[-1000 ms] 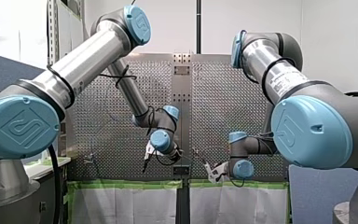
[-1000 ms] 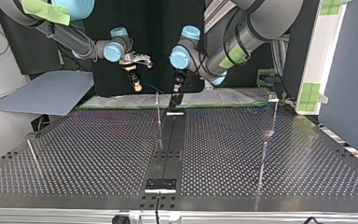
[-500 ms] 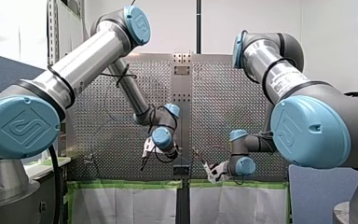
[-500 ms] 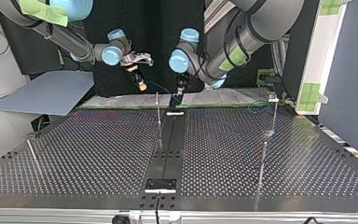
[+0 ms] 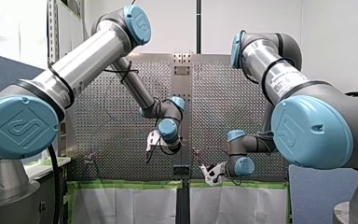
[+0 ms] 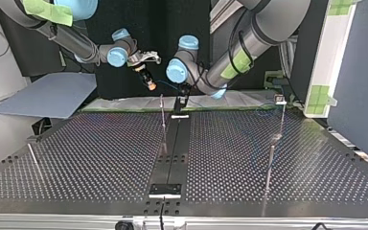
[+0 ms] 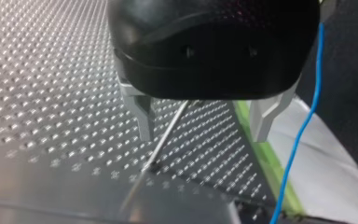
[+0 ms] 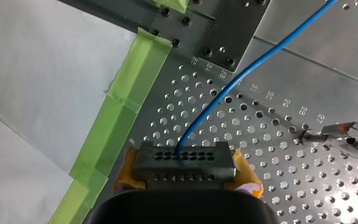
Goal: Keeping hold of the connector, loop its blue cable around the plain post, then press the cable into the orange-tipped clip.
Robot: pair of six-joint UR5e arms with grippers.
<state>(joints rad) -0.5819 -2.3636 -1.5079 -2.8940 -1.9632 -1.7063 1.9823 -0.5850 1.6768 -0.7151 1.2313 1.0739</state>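
Note:
In the right wrist view my right gripper [image 8: 184, 173] is shut on the grey connector [image 8: 184, 157], gripped between its yellow pads. The blue cable [image 8: 242, 74] runs from the connector out over the perforated table. The orange-tipped clip [image 8: 349, 133] stands ahead of this gripper and off to one side. In the left wrist view my left gripper [image 7: 203, 135] is open. A thin plain post [image 7: 168, 135] shows between its metal fingers, and the cable [image 7: 303, 126] hangs just outside one finger. In the top view both grippers, right [image 6: 149, 84] and left [image 6: 182, 98], hover over the far edge.
Green tape [image 8: 121, 121] and white sheeting edge the table under both grippers. A dark centre strip [image 6: 172, 153] runs down the table, with a thin post [image 6: 163, 122] beside it. More posts stand at the top view's right [image 6: 281, 115] and left [image 6: 33, 160].
In the top view my right gripper has carried the connector to the right, towards the centre strip. My left arm's wrist has swung left above the post. Both grips are unchanged.

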